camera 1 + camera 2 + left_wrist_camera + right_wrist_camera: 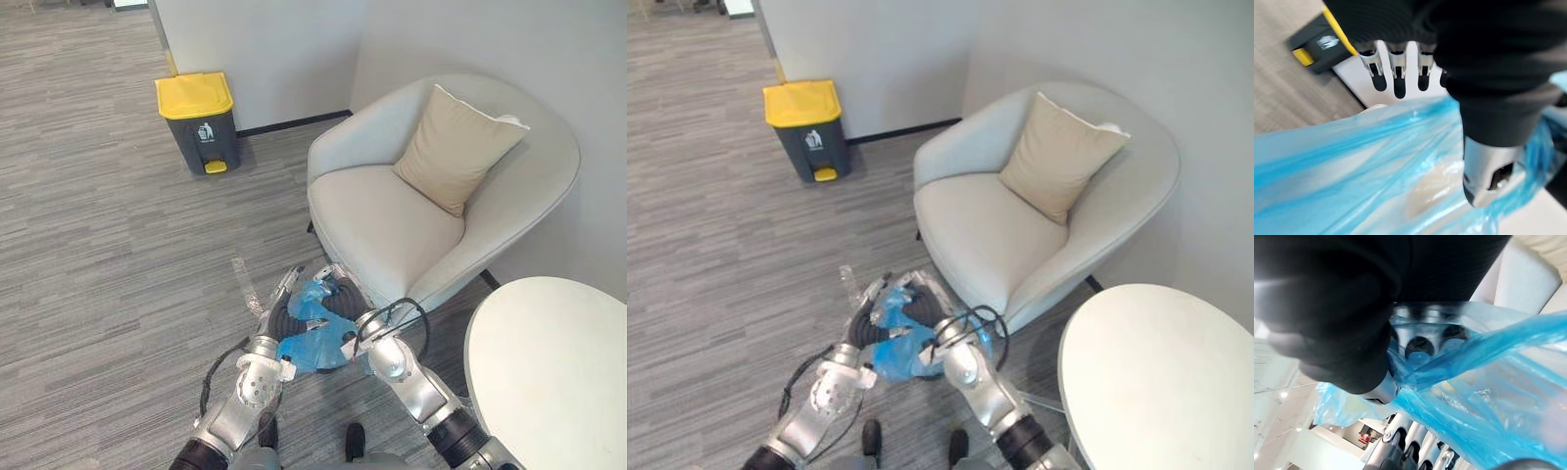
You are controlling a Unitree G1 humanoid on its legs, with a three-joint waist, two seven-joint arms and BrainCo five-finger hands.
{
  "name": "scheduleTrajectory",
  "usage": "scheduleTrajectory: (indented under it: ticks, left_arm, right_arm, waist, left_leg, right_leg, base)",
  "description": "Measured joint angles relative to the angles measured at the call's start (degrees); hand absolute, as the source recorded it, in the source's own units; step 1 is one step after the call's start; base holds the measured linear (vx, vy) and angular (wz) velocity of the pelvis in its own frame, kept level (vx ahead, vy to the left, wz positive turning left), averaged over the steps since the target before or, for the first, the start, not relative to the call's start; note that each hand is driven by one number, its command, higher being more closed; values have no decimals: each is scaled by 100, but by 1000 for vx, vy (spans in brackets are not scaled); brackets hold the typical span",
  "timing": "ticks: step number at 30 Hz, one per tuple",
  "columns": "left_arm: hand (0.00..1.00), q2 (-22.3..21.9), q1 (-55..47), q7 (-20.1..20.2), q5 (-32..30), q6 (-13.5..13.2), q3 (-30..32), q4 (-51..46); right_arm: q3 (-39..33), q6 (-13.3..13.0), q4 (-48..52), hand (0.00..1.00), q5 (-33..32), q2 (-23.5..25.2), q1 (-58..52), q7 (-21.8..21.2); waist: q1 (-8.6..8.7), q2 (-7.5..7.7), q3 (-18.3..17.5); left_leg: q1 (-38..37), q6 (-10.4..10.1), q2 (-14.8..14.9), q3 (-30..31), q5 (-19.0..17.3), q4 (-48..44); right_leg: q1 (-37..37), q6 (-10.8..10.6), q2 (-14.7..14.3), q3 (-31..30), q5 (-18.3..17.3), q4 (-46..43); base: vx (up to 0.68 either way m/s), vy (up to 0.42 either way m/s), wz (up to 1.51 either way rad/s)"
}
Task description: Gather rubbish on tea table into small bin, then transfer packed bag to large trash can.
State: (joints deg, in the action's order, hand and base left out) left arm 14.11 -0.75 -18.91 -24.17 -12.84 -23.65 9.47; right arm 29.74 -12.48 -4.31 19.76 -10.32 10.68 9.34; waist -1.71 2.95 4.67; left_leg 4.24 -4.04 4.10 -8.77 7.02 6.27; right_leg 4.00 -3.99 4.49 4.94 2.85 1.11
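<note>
A crumpled blue plastic bag hangs low in front of me between both hands. In the right wrist view my right hand has its fingers curled with the bag's film wrapped round them. My left hand lies against the bag's other side. Its fingers stretch straight out above the blue film, and its thumb rests on the film. Pale rubbish shows through the bag. The large trash can, grey with a yellow lid and pedal, stands shut by the wall at the far left.
A cream armchair with a beige cushion stands just right of the hands. The round white tea table is at the lower right. Grey striped carpet lies between me and the can.
</note>
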Motion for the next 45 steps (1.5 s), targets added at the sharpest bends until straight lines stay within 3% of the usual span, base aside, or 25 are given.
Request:
scheduleTrajectory:
  ticks: [5,18,37,45]
  left_arm:
    - [0,191,3,-3,-426,2,23,-201]
    - [0,287,209,35,-375,-22,20,-122]
    - [0,-355,459,7,-325,340,22,1568]
    - [0,-489,457,-194,-333,604,38,1940]
  right_arm:
    - [99,-51,252,100,-227,-2,129,-87]
    - [481,-56,405,100,-648,-87,500,-279]
    - [954,-38,789,100,-1151,181,724,-454]
    - [1294,-37,788,100,-1769,496,750,-523]
  waist:
    - [0,24,-38]
    - [31,72,-79]
    - [37,162,-146]
    - [38,177,-156]
  left_leg:
    - [-22,-1,30,-21,3,0]
    - [-33,-2,41,-98,3,-18]
    - [-127,-20,51,-223,-9,1]
    - [-126,-65,54,-221,-40,1]
  right_leg:
    - [-4,16,-30,-41,11,10]
    - [22,42,-63,-121,37,19]
    - [19,58,-94,-264,71,11]
    - [18,57,-93,-270,72,14]
  base:
    - [-2,-5,-4]
    - [1,0,-2]
    - [2,1,-3]
    - [0,0,0]
